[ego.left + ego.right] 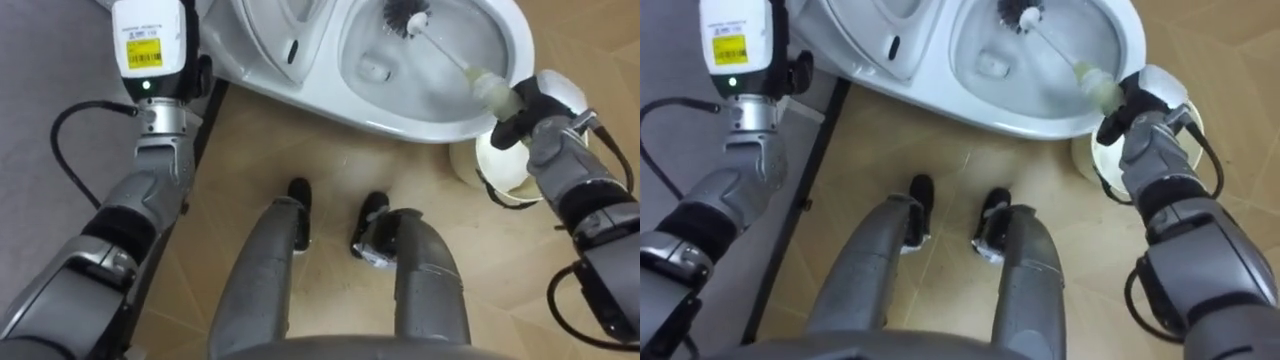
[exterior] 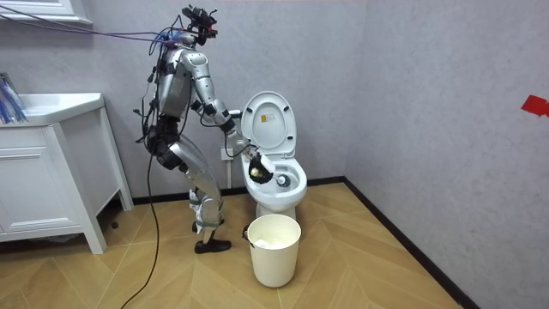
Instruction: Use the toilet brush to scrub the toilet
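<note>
The toilet brush (image 1: 447, 52) is down in the bowl, its dark bristle head at the far end from the fingers (image 1: 515, 100), against the inner wall of the toilet (image 1: 400, 125). The pale handle slants back from the head across the bowl and over the rim, and its thicker, pale green grip end runs straight into the right hand (image 1: 540, 105). That hand is curled tight round the grip, dark fingers wrapped about it just outside the rim, so the whole length of the handle lies between the fingers and the bristles.

Just beneath the right hand and beside the bowl stands a white bin (image 1: 500, 165) on the wooden floor (image 1: 300, 150). The lid (image 1: 275, 40) is raised, away from the fingers on the other side of the bowl.

The left hand (image 1: 150, 40) shows at the upper left, beside the lid, well apart from the brush. Its fingers run out past the top edge, so I cannot tell whether they are spread or curled.

From across the room, the robot stands with knees bent, close beside the toilet, with a white cabinet (image 2: 43, 172) behind it at the room view's left.
</note>
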